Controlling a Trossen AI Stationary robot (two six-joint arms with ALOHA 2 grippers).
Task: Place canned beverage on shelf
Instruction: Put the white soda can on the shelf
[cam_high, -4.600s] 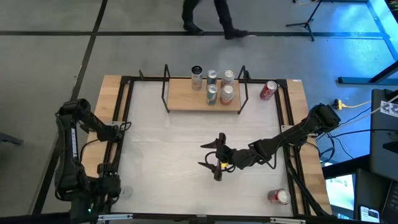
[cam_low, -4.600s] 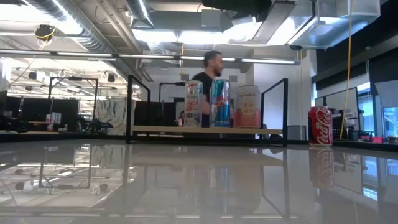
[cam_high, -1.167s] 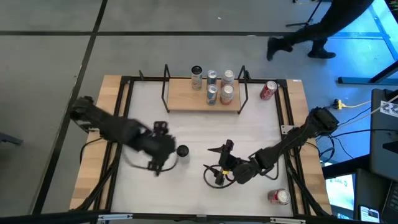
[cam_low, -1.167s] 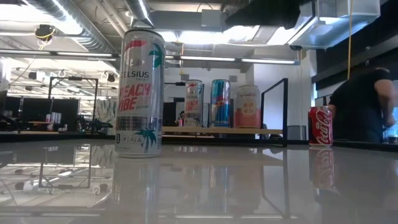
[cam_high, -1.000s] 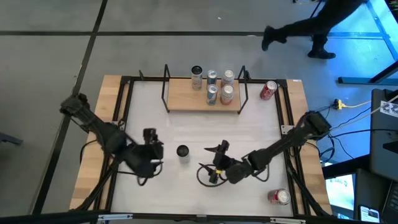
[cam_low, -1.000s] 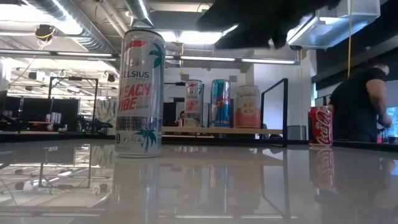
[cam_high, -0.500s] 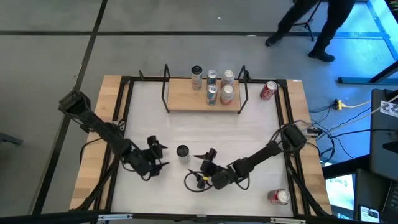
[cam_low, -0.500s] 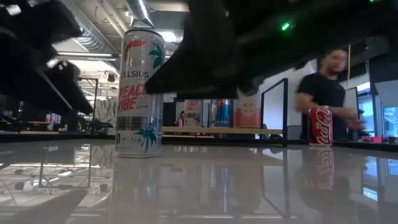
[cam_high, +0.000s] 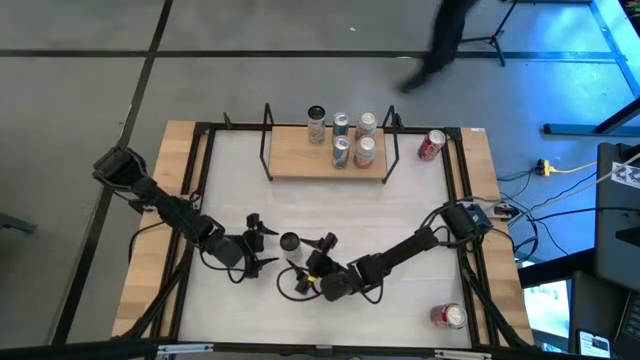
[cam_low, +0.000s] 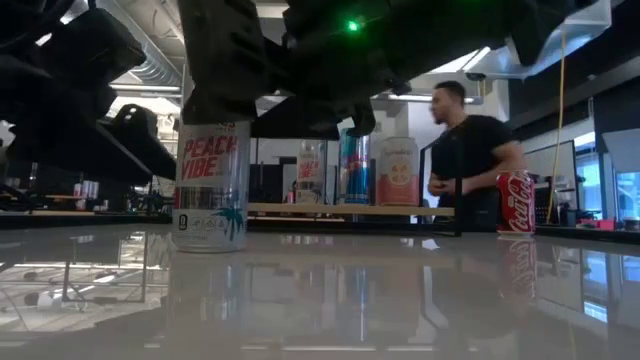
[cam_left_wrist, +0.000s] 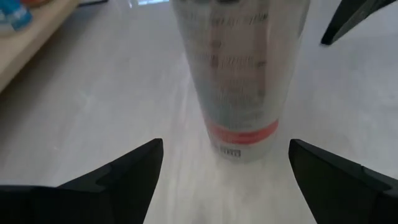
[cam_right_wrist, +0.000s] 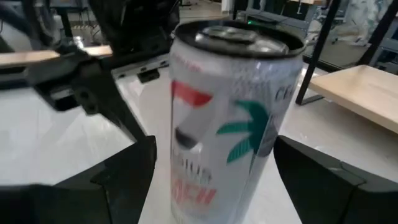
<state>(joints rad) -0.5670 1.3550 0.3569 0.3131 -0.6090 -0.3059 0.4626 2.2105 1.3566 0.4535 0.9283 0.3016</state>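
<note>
Both my pincers are wide open and empty around the upright Celsius can mid-tabletop, right pincer and left pincer flanking it, shelf well apart, so honestly they might collide or tip it.

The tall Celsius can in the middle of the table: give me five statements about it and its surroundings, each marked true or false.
1. The tall can stands upright on the white table. True.
2. The right gripper is shut on it. False: its jaws are open, either side of the can.
3. The left gripper is open beside the can. True.
4. The shelf holds no cans. False: five stand on it.
5. A red can stands on the shelf. False: it sits on the table beside it.
</note>
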